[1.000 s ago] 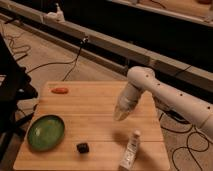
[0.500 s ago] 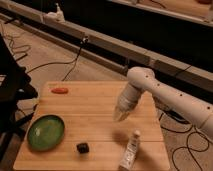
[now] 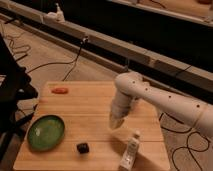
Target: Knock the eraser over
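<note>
Camera view, looking down on a wooden worktop (image 3: 90, 107) with cables on the floor behind it.

- Robot arm (image 3: 160, 102): white, enters from the right and bends down over the right half of the worktop.
- Green plate (image 3: 46, 132): front left, nothing in it.
- White bottle (image 3: 130, 150): front right corner, close below the arm.
- Gripper (image 3: 116, 122): points downward, hanging well above the wood right of centre. Whether it is spread or pressed together cannot be told.
- Eraser (image 3: 83, 147): small black block near the front edge, just right of the plate and not touching it. It sits left of and nearer than the gripper, with bare wood between them.
- Small orange-red item (image 3: 60, 90): back left, well apart from everything else.

Progress, as a judgement: no contact with the eraser, so the knock is not yet made. Left to do: bring the gripper lower and leftward to the block, then push it over, keeping off the plate and the bottle.
</note>
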